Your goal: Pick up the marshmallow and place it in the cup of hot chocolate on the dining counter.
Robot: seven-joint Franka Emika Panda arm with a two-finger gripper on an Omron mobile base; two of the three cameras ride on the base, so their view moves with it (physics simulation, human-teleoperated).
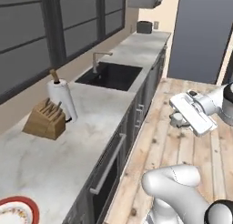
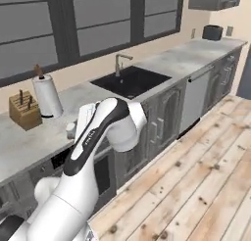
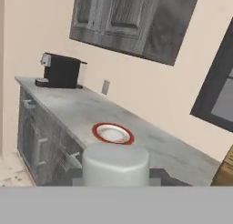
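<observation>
Claw [image 3: 116, 184] is clamped on the marshmallow [image 3: 115, 165] (upright, sitting right at the tips), red-rimmed plate [image 3: 113, 133] on the wall-side bench [image 3: 86, 111] straight ahead beyond it.

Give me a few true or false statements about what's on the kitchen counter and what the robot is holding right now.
1. The marshmallow sits between the fingers. True.
2. The paper towel roll lies flat inside the sink. False: it stands upright beside the knife block, apart from the sink.
3. The red-rimmed plate rests on the marble counter. True.
4. The plate holds a cup. False: nothing stands on it.
5. The faucet stands behind the sink, near the windows. True.
</observation>
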